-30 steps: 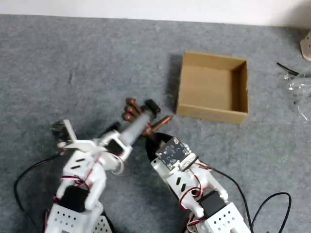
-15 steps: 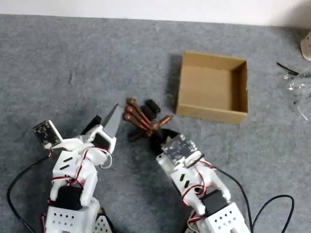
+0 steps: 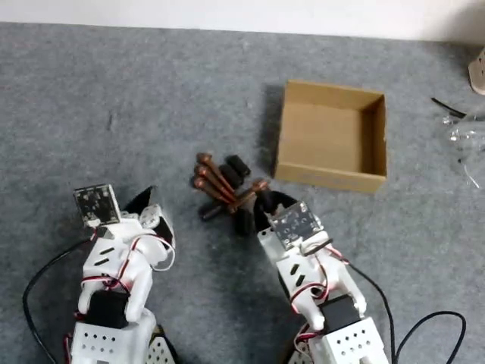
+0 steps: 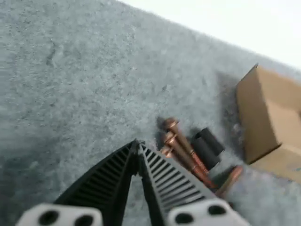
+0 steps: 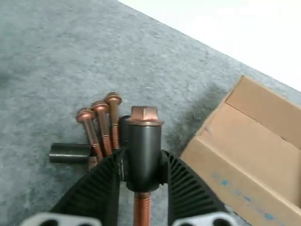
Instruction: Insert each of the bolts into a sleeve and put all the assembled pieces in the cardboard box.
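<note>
Three copper bolts [image 3: 211, 176] lie side by side on the grey carpet, with black sleeves [image 3: 236, 168] beside them. My right gripper [image 3: 262, 205] is shut on a black sleeve with a bolt through it [image 5: 143, 147]; the bolt's head [image 3: 260, 184] points toward the pile. The loose bolts [image 5: 101, 123] and one lying sleeve [image 5: 69, 153] sit just beyond it. My left gripper [image 3: 146, 203] is shut and holds nothing; it sits back from the pile, with the bolts [image 4: 182, 148] and a sleeve [image 4: 207, 143] ahead of its tip [image 4: 137, 144]. The cardboard box [image 3: 331, 136] stands open at the back right.
Clear plastic pieces and thin cables [image 3: 462, 130] lie at the table's right edge, and a pale object [image 3: 477, 70] sits at the top right. A white strip borders the carpet's far side. The box wall [image 5: 251, 141] stands close to the right gripper.
The left arm has drawn back from the bolt pile toward the lower left. The right arm has shifted slightly right, still holding the sleeve with its bolt.
</note>
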`<action>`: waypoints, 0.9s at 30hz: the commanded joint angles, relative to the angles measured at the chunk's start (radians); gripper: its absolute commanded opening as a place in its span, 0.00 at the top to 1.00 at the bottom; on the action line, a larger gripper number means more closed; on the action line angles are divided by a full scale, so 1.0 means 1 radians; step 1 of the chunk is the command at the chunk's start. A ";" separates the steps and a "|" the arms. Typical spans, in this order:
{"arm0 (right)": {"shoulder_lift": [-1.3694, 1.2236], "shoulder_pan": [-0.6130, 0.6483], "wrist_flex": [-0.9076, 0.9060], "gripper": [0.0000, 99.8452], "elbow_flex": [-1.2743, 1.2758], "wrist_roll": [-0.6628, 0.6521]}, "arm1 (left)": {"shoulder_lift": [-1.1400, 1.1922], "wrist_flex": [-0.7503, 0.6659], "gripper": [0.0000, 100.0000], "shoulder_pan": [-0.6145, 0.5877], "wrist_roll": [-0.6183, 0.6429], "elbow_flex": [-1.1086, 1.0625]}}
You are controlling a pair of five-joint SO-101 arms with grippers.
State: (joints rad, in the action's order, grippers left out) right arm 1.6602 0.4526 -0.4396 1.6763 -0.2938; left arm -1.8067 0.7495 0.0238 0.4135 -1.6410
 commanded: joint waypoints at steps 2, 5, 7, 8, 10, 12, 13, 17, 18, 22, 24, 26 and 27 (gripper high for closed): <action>0.016 -0.035 0.050 1.00 0.148 -0.003 | -0.012 0.031 0.99 -0.062 -0.253 0.025; 0.015 -0.035 0.050 1.00 0.148 -0.003 | -0.012 0.043 0.99 -0.104 -0.446 0.019; 0.015 -0.036 0.050 1.00 0.148 -0.003 | -0.012 0.043 0.99 -0.147 -0.519 0.022; 0.015 -0.044 0.050 1.00 0.148 -0.003 | -0.012 0.043 0.99 -0.174 -0.539 0.022; 0.015 -0.061 0.050 1.00 0.148 -0.003 | -0.012 0.043 0.99 -0.214 -0.534 0.024; 0.015 -0.067 0.050 1.00 0.148 -0.003 | -0.012 0.041 0.99 -0.232 -0.506 0.018; 0.015 -0.067 0.050 1.00 0.150 -0.003 | -0.012 0.041 0.99 -0.232 -0.503 0.016; 0.008 -0.064 0.047 1.00 0.150 -0.003 | -0.012 0.041 0.99 -0.239 -0.506 0.015; 0.008 -0.064 0.047 1.00 0.150 -0.003 | -0.012 0.041 0.99 -0.239 -0.506 0.015; 0.008 -0.064 0.047 1.00 0.150 -0.003 | -0.012 0.041 0.99 -0.239 -0.506 0.015; 0.008 -0.064 0.047 1.00 0.150 -0.003 | -0.012 0.041 0.99 -0.239 -0.506 0.015; 0.008 -0.064 0.047 1.00 0.150 -0.003 | -0.012 0.041 0.99 -0.239 -0.506 0.015; 0.008 -0.064 0.047 1.00 0.150 -0.003 | -0.012 0.041 0.99 -0.239 -0.506 0.015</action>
State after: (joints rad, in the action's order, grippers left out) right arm 1.6602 0.4020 -0.4396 1.6763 -0.2938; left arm -1.8067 0.7910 -0.2064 -0.0944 -1.6410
